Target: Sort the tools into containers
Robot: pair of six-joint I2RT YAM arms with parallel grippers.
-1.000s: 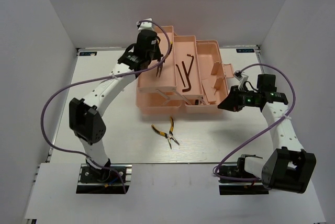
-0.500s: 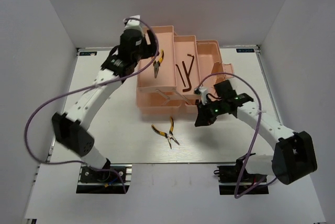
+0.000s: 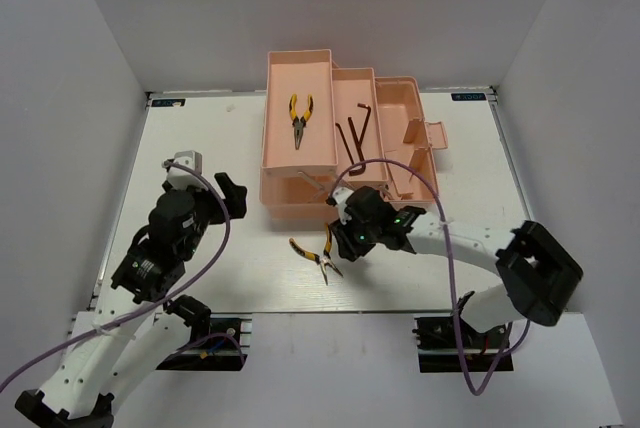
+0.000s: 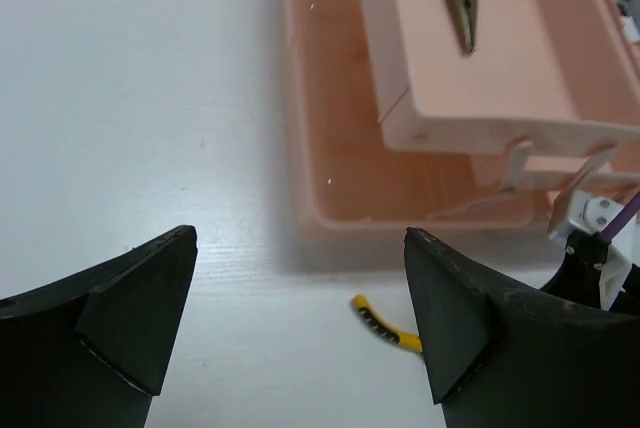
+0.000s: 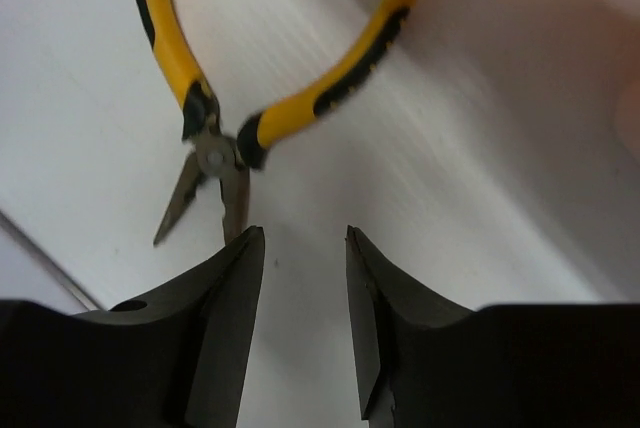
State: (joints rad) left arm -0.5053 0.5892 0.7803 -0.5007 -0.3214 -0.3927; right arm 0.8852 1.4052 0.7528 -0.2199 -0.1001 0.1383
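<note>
top external: pink toolbox [image 3: 400,108] sits open at the back middle of the white table [image 3: 200,148], trays folded out. one yellow-handled pliers [image 3: 300,120] lies in the left tray [image 3: 280,148], nose pointing to the near side. dark hex keys [image 3: 355,136] lie in the middle tray [image 3: 348,88]. second pliers [image 3: 318,253] lies on the table just in front of the toolbox, handles spread, not in any tray. left gripper [image 3: 222,196] hangs over the table left of the toolbox, well apart from both pliers. left wrist view: its fingers stand wide apart, nothing between them, toolbox front corner ahead. right gripper [image 3: 343,241] is low over the table just right of the second pliers. right wrist view: fingers parted by a narrow gap, nothing in the gap, fingertips just short of the second pliers' nose; cannot tell if they touch it.
</note>
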